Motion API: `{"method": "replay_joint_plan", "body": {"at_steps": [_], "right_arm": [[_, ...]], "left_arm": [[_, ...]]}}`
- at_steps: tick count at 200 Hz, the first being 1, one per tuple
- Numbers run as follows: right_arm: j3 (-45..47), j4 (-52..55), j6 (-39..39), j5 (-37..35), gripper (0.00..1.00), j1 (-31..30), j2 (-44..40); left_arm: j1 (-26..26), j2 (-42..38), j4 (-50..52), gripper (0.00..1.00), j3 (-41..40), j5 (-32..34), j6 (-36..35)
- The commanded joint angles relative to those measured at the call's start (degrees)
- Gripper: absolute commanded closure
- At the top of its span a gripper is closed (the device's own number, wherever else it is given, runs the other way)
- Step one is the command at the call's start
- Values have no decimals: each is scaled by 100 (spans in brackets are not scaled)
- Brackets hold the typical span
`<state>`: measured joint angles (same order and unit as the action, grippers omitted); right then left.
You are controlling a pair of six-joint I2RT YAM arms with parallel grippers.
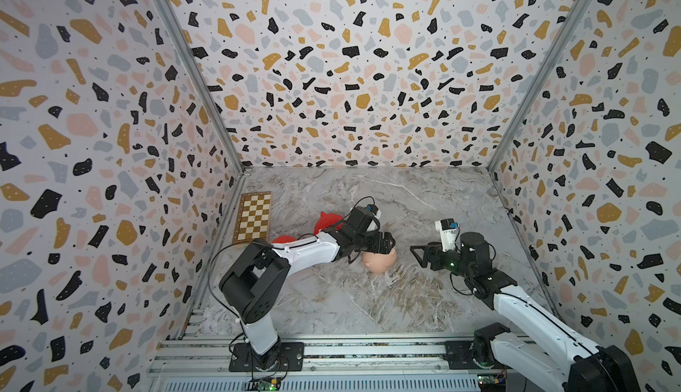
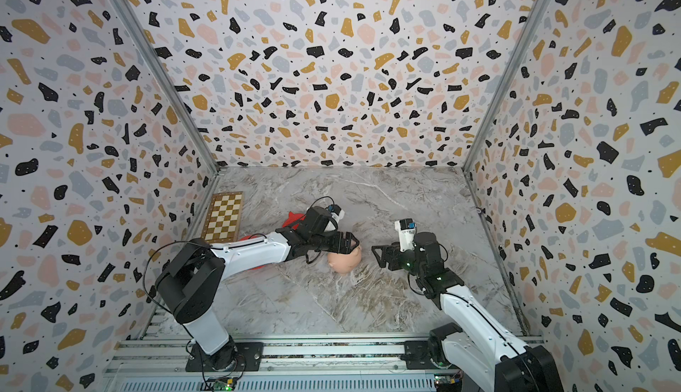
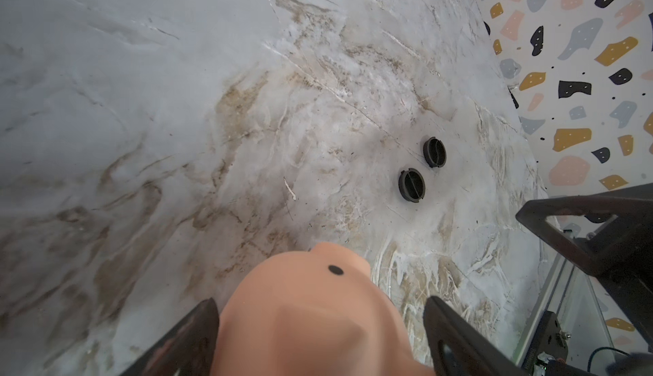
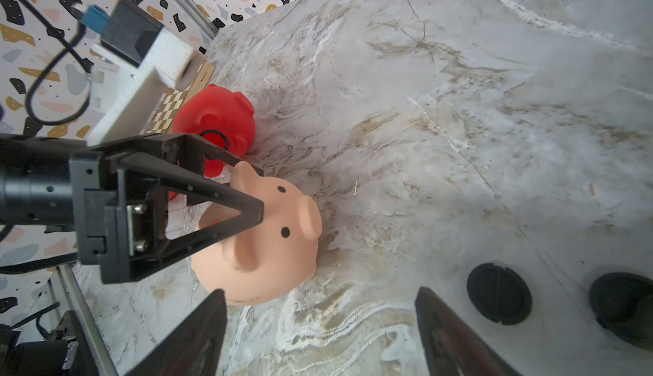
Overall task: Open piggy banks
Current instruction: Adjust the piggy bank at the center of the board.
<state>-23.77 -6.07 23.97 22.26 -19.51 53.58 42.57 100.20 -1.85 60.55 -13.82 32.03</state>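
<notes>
Here, left end effector (image 3: pixel 319 301) straddles the peach pig (image 4: pixel 275 250) unclamped; right end effector (image 4: pixel 319 291) gapes empty.

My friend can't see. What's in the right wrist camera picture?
A peach piggy bank rests on the marble table, with the open jaws of the left gripper on either side of it. A red piggy bank is nearby, and two round black plugs lie loose by the open right gripper.
</notes>
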Motion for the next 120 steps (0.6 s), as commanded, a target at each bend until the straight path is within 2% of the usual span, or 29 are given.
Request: {"method": "replay_joint_plan", "body": {"at_steps": [1,18,44,80,120], "right_arm": [[62,-152,24,170,20,22,-16],[116,-292,47,303,24,15,50],[187,-489,121,549,29,8,194],[341,-610,322,560,31,-31,118],[340,-708,338,528,34,-305,89]], "left_arm": [[5,21,-403,16,-153,160,125],[6,82,-507,22,-211,199,191],[6,273,-595,36,-176,181,242],[-71,343,-797,49,-269,64,362],[-453,405,-1676,52,-721,-432,668]]}}
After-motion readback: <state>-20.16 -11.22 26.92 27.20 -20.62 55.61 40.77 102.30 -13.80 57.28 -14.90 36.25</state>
